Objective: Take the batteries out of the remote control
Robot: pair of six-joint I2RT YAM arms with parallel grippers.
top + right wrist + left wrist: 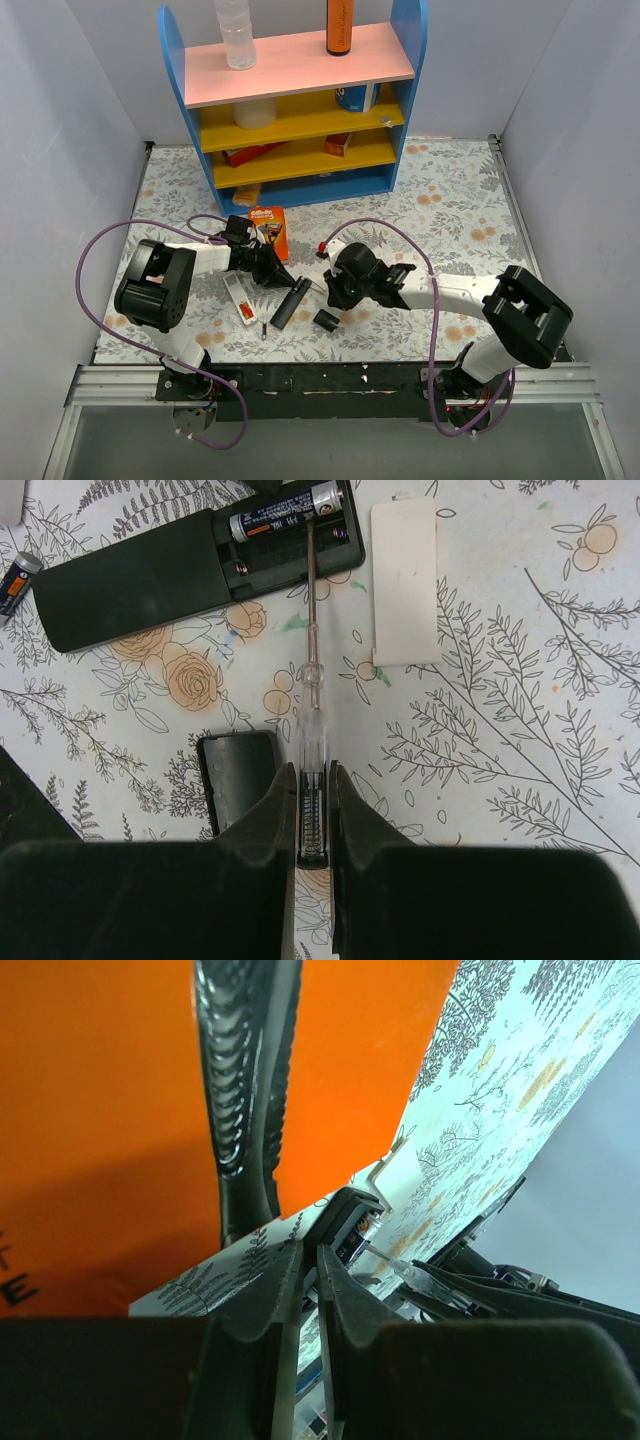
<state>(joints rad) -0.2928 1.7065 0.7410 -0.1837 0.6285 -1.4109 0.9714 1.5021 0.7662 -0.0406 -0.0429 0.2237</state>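
Observation:
The black remote control [140, 575] lies face down with its battery bay open; it also shows in the top view [289, 303]. One battery [280, 518], dark with an orange band, sits in the bay. A second battery [18, 575] lies loose on the table past the remote's other end. My right gripper [312, 770] is shut on a clear-handled screwdriver [310, 710] whose tip touches the battery in the bay. My left gripper [310, 1250] is shut and empty, its tips at the remote's open end [350, 1222]. In the top view both grippers, left [272, 268] and right [340, 285], flank that end.
The black battery cover [237, 780] lies just left of my right fingers. A white card [405, 580] lies right of the remote. The orange razor package [267, 222] lies behind my left gripper. A white strip with a red-orange piece [240, 297] lies left of the remote. A blue shelf [300, 110] stands at the back.

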